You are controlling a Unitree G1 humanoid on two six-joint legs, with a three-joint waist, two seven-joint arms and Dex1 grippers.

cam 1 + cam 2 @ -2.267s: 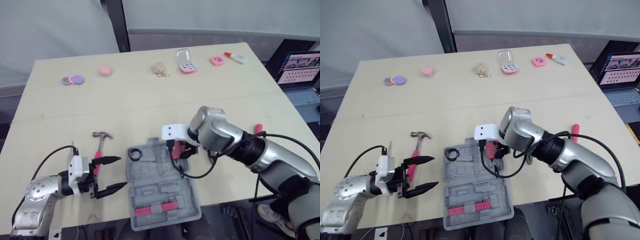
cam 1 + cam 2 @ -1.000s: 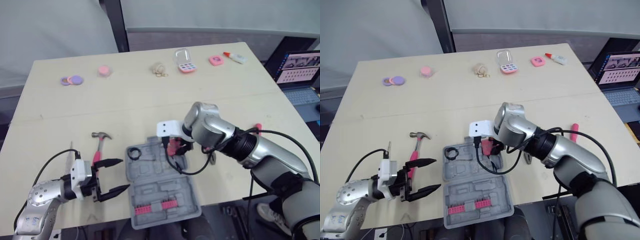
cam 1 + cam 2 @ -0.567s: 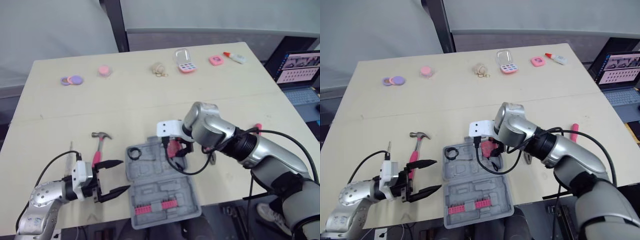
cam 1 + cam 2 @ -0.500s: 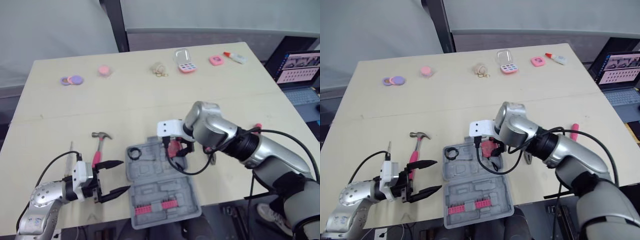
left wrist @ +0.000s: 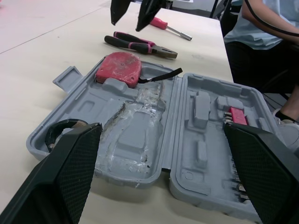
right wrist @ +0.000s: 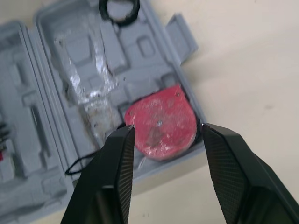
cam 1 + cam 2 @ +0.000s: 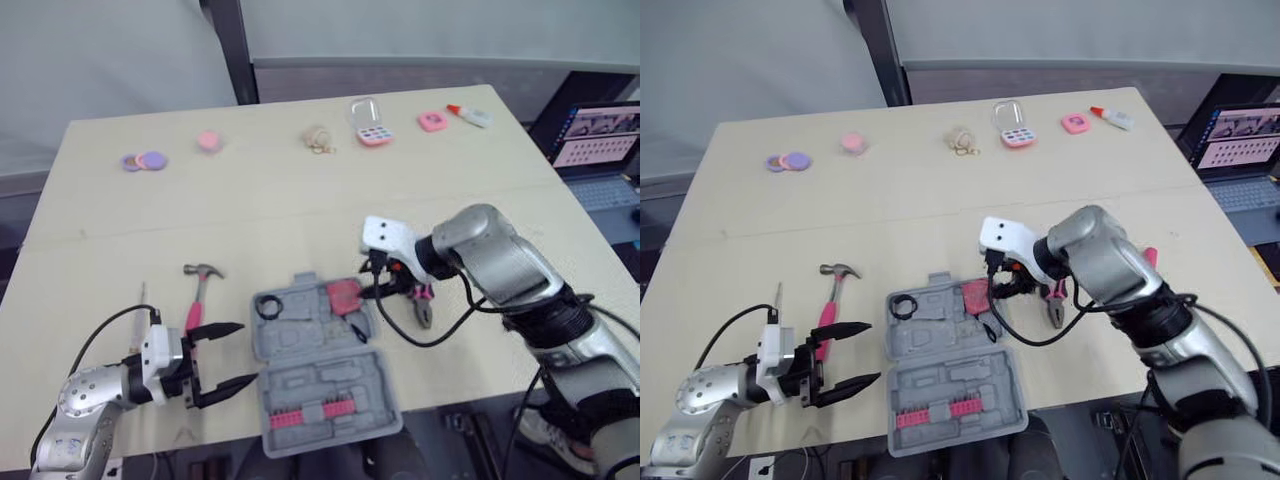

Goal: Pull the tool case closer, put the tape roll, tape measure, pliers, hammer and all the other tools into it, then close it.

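You have the case point(image 7: 300, 345) lying open near the table's point(image 7: 250, 220) front edge, between the two arms. It is grey moulded plastic, two hinged halves full of shaped recesses, with a patch of crinkled clear film stuck in the far half.

In that far half, the tape roll point(image 7: 268, 306), a small black ring, sits in the left corner. The tape measure point(image 7: 343, 296), a rounded red body with a scuffed face, lies in the right corner, and its thin black strap point(image 5: 161, 74) trails toward the hinge. The near half carries a row of pink bits point(image 7: 310, 412) clipped along its front.

Your right gripper point(image 6: 166, 127) hangs just above the tape measure, fingers half open and grasping nothing. Your left gripper point(image 7: 248, 352) is beside the case's left edge, spread wide and empty, its fingers pointing at the case.

Out on the table, the pliers point(image 7: 422, 305), with pink-and-black handles and dark steel jaws, lie just right of the case. The hammer point(image 7: 200, 285), with a shiny metal head and pink handle, lies left of it, just beyond the left gripper. A pink-handled screwdriver point(image 5: 163, 23) lies past the pliers.
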